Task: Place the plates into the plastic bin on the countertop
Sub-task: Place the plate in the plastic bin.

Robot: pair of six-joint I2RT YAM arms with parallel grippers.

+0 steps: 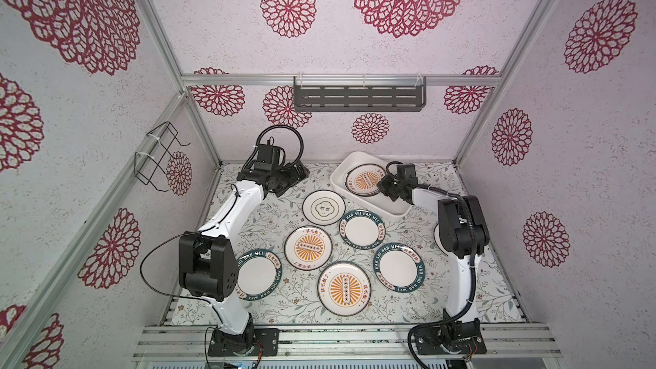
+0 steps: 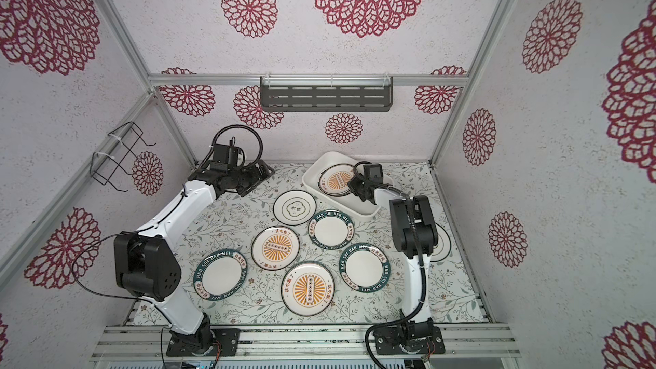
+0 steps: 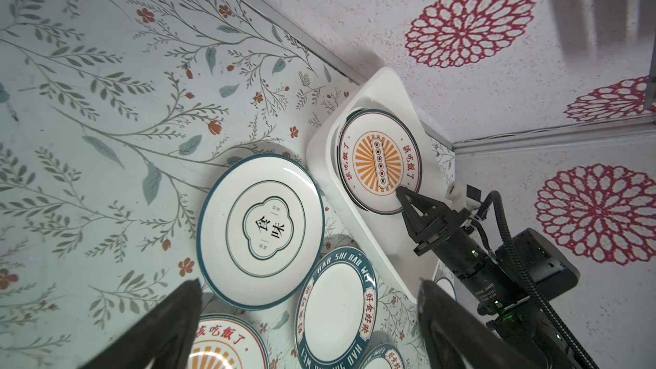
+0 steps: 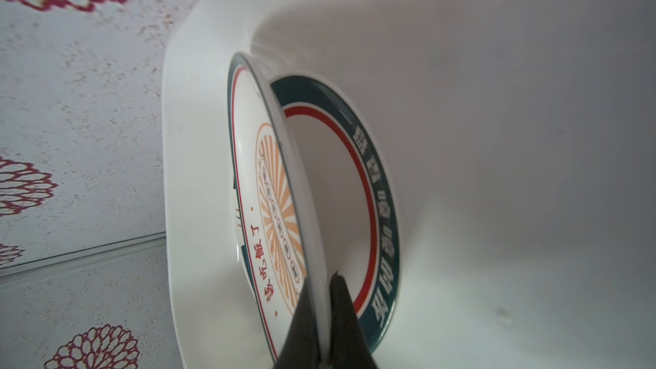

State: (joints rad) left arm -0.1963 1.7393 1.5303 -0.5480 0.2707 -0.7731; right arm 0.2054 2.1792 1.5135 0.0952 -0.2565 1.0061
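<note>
Left wrist shows 食味 plate [image 3: 261,228]; right jaws pinch sunburst plate [image 3: 378,163], left jaws spread.

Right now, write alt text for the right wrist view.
The right gripper pinches the rim of a sunburst plate, which tilts over a teal-rimmed plate inside the white bin. A wall with red medallions lies beyond the bin.

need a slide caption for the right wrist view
Right end effector pinches the rim of a sunburst plate, held tilted over a teal-rimmed plate inside the white plastic bin.
</note>
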